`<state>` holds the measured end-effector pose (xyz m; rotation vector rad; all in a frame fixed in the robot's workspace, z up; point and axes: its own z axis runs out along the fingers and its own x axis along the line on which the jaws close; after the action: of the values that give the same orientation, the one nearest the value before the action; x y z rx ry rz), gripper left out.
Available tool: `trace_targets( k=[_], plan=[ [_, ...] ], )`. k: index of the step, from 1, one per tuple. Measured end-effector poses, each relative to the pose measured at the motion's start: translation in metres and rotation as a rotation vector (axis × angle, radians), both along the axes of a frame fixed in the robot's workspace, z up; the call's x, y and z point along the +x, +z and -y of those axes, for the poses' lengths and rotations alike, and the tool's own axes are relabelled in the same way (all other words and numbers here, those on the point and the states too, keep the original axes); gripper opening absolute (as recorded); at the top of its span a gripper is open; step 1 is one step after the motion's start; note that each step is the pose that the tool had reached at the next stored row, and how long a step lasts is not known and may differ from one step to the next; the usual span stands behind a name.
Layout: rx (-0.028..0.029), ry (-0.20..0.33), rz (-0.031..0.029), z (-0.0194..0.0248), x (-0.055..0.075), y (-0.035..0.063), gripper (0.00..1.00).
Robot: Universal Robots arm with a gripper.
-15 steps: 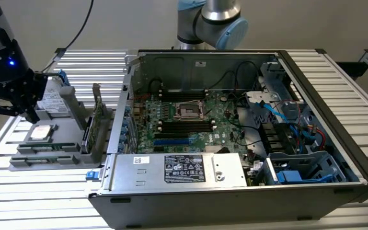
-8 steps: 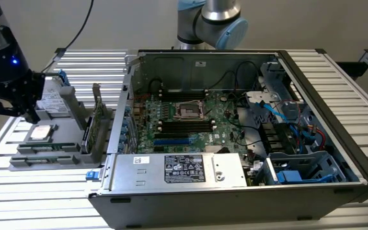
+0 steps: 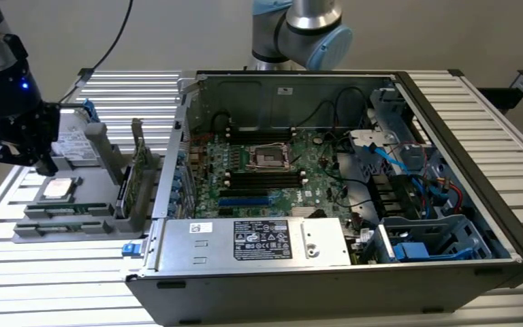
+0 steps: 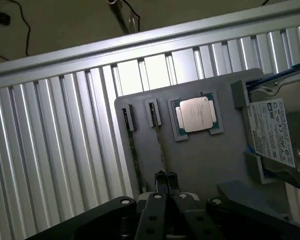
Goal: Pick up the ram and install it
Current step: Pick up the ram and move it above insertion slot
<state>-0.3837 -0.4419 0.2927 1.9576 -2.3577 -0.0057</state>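
Gripper (image 4: 166, 176): we find it above the grey holder tray (image 4: 205, 165), towards the exterior view's left, well apart from the computer case (image 3: 334, 283).
Jaws: clenched, the two tips pressed together with nothing between them that we can make out.
Ram (image 4: 160, 137): a thin stick seated on edge in a tray slot, just beside the processor (image 4: 196, 114); its near end runs up to the jaw tips in the wrist view. We cannot tell whether they touch it.
Second stick (image 4: 133, 147): in the parallel slot, nearer the tray's edge.
Hard drive (image 4: 272, 132): white-labelled, in the tray on the far side of the processor from the sticks.
Expansion card (image 3: 137, 160): upright in the tray, on the side towards the case.
Case: lying open on the worktop (image 4: 50, 150), with the motherboard (image 3: 302, 160) exposed.
Memory slots (image 3: 259, 178): black rows beside the processor socket (image 3: 269, 155); we cannot tell whether any is filled.
Power supply (image 3: 252, 242): silver box along the case's near wall.
Worktop: ribbed aluminium slats, carrying both tray and case.
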Motion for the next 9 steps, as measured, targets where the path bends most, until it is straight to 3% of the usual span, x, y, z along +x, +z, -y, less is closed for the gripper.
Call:
trace_targets(
  k=[9],
  plan=[
    [0.0005,0.15,0.0,0.0,0.0,0.0,0.1]
  ],
)
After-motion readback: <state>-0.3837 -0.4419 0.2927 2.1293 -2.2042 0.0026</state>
